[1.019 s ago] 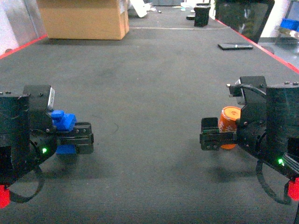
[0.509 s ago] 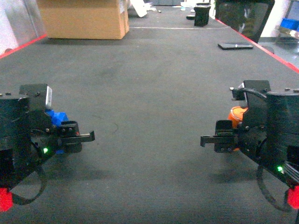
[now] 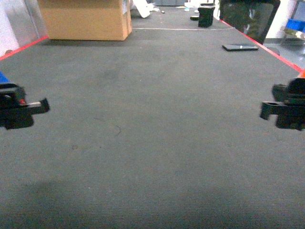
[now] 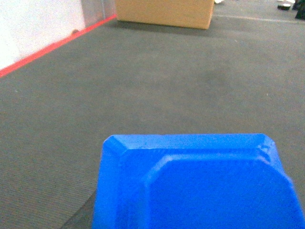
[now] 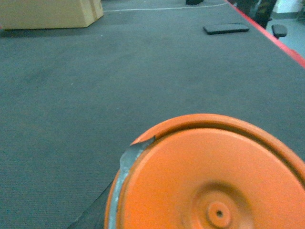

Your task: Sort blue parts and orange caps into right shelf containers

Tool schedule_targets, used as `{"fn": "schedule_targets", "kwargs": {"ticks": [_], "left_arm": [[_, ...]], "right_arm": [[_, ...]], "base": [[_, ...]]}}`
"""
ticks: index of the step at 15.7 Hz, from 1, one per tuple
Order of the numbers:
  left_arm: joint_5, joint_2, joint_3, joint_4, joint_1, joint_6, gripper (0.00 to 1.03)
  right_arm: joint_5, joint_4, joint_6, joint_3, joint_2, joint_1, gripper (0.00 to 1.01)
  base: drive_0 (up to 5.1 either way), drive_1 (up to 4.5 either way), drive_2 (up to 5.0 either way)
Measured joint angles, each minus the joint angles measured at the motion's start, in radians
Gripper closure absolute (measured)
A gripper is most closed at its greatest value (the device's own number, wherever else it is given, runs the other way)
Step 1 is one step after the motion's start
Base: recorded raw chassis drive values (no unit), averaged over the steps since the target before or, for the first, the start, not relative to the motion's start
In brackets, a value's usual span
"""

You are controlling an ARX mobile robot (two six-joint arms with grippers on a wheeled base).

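A blue part (image 4: pixel 195 186) fills the bottom of the left wrist view, held off the grey floor close to the camera; my left gripper (image 3: pixel 26 110) is shut on it at the far left edge of the head view, where only a blue sliver (image 3: pixel 2 76) shows. An orange cap (image 5: pixel 209 176) fills the lower right wrist view, flat face toward the camera. My right gripper (image 3: pixel 281 112), at the far right edge, is shut on it. Neither wrist view shows the fingers. A bright-blue container (image 3: pixel 295 24) sits on a shelf at the far right.
A cardboard box (image 3: pixel 86 19) stands at the back left. A flat black object (image 3: pixel 239 47) lies at the back right, near a dark chair (image 3: pixel 248 19). Red lines (image 3: pixel 24 47) border the grey carpet on both sides.
Both arms have swung outward to the edges of the head view, carrying the blue part and the orange cap with them. Their bodies have mostly left the view.
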State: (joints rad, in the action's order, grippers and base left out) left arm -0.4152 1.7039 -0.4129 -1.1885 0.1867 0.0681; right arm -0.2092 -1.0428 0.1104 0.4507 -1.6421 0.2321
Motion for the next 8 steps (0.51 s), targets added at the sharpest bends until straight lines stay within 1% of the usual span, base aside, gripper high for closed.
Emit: {"fn": "schedule_targets", "kwargs": {"ticks": [2,3,5,6,7,8], "left_arm": [[-0.042,-0.183,0.079,0.027,0.0,-0.021,0.61],[-0.077,-0.33,0.13,0.065,0.009,-0.024,0.61],[-0.12,-0.565,0.193,0.167,0.042,-0.038,0.61],[-0.136,-0.675,0.209,0.233,0.068,-0.056,0.61],[-0.151,-0.756,0.221,0.281,0.086,-0.078,0.61],[-0.169,-0.835,0.233,0.323,0.101,-0.085,0.61]], "right_arm": [[-0.002,0.053,0.0,-0.123,0.199,-0.032,0.57],[-0.008,0.126,0.0,-0.191,0.363,-0.05,0.57],[-0.007,0.307,0.007,-0.269,0.66,-0.078,0.57],[-0.008,0.422,0.012,-0.292,0.833,-0.091,0.57],[-0.016,0.52,0.013,-0.301,0.972,-0.095,0.57],[-0.025,0.624,0.013,-0.303,1.118,-0.096,0.57]], "base": [[0.0,0.0,0.0],[0.0,0.0,0.0],[0.0,0.0,0.0],[0.0,0.0,0.0],[0.0,0.0,0.0],[0.0,0.0,0.0]]}}
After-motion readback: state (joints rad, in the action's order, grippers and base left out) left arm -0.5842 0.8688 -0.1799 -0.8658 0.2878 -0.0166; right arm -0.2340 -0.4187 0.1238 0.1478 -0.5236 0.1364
